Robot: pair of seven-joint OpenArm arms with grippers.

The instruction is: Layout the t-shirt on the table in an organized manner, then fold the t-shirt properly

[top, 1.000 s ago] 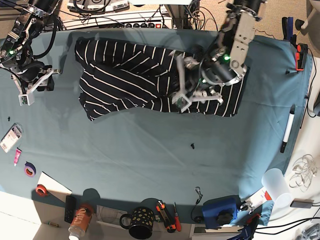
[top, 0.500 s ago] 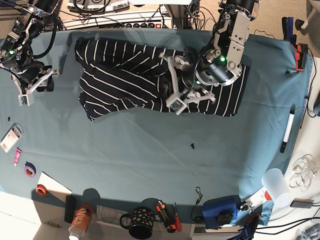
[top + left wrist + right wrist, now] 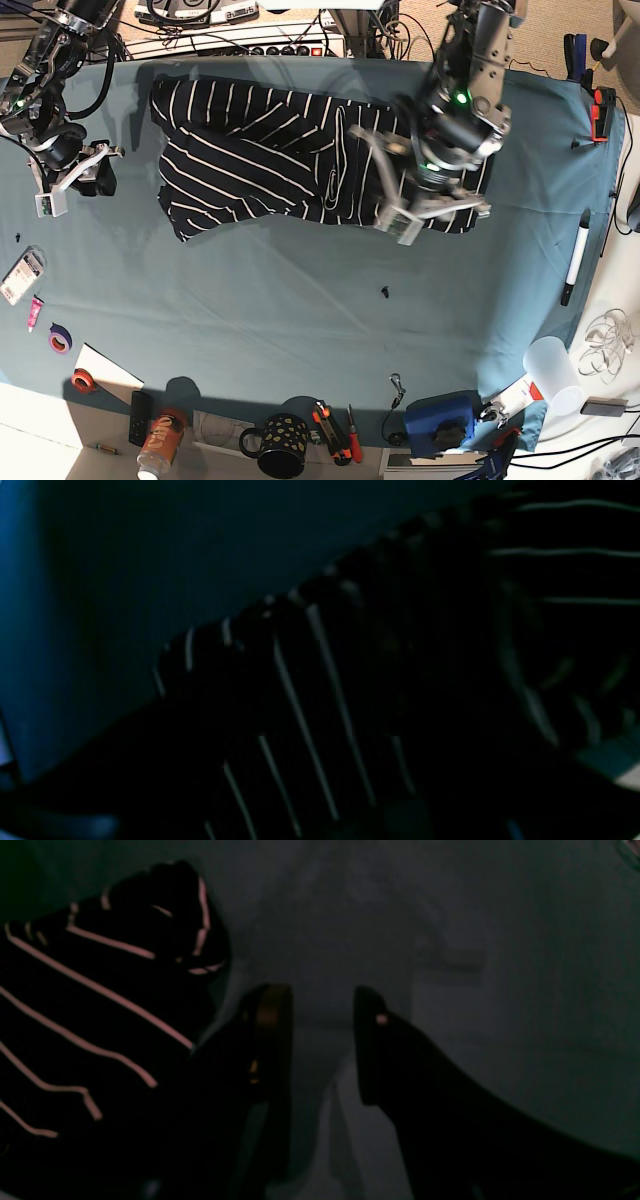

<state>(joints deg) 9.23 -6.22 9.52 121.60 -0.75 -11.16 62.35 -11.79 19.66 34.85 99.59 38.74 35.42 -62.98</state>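
The t-shirt (image 3: 260, 150) lies under the left hand (image 3: 425, 195) (apparently untouched).

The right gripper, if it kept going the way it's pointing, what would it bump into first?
Most likely just the table. The right gripper is open, with only bare teal cloth ahead between its fingers. The t-shirt lies off to one side, out of its line, though depth is hard to judge.
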